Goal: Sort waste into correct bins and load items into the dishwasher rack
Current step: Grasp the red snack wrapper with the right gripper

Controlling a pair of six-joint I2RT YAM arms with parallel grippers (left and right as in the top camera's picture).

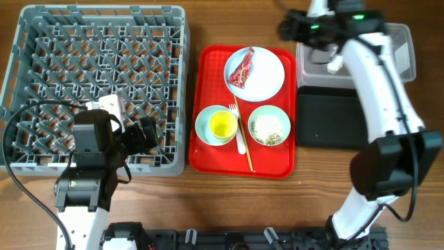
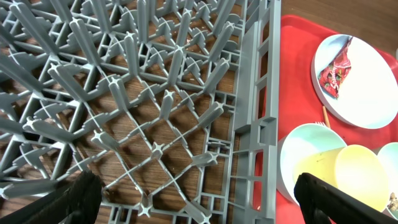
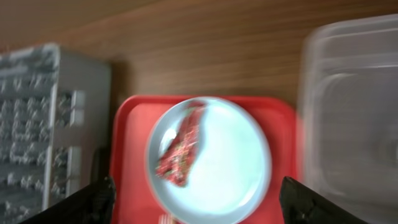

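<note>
The plate (image 1: 267, 76) holds the red wrapper (image 1: 242, 70) at the back of a red tray (image 1: 208, 69). In front, one bowl (image 1: 202, 125) holds the yellow cup (image 1: 223, 125) and the other bowl (image 1: 269, 110) holds rice scraps (image 1: 269, 128). The fork (image 1: 241, 142) and stick (image 1: 246, 156) lie between them. My left gripper (image 2: 199, 202) is open and empty over the rack's (image 1: 186, 90) front right part. My right gripper (image 3: 199, 205) is open and empty, high above the table, behind and to the right of the plate. The tissue is in the clear tub.
The clear tub (image 1: 402, 42) stands at the back right, partly under my right arm, with the black tray (image 1: 329, 121) in front of it. The rack's grey wall (image 2: 252, 93) runs between my left gripper and the red tray.
</note>
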